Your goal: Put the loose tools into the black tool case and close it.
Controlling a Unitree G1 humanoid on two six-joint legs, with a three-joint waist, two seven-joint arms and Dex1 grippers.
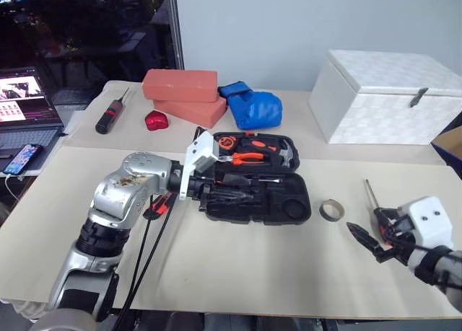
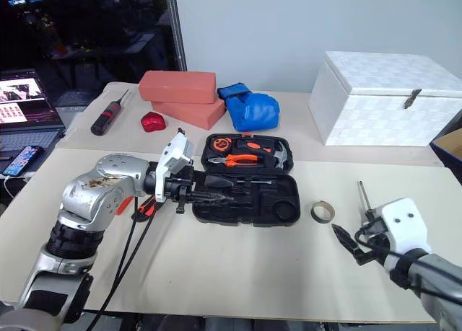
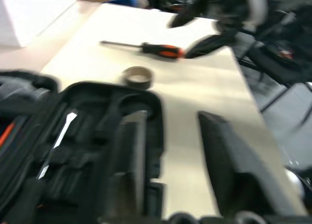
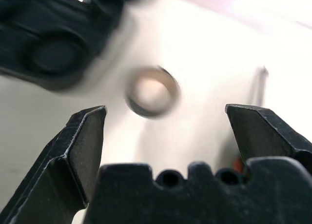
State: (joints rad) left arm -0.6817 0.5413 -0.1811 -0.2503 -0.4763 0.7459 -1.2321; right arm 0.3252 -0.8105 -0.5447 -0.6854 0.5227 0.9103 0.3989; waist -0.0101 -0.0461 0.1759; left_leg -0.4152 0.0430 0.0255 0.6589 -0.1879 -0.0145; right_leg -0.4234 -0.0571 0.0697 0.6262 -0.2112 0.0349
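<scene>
Black tool case (image 1: 253, 179) lies open mid-table; both grippers hold nothing.

Largest first: table (image 1: 238, 266) has open room along its near edge and between case and right edge. The head views show pliers and other orange tools in the case's far half; the left wrist view shows blurred near-half slots. Left gripper (image 2: 206, 194) at the case's left end, fingers part-spread, empty. Right gripper (image 4: 165, 136) near the right edge, jaws wide, empty. Long-shafted screwdriver (image 3: 146, 47) lies beside it, handle hidden in the head views. Tape ring (image 1: 332, 210) lies between case and right gripper.
</scene>
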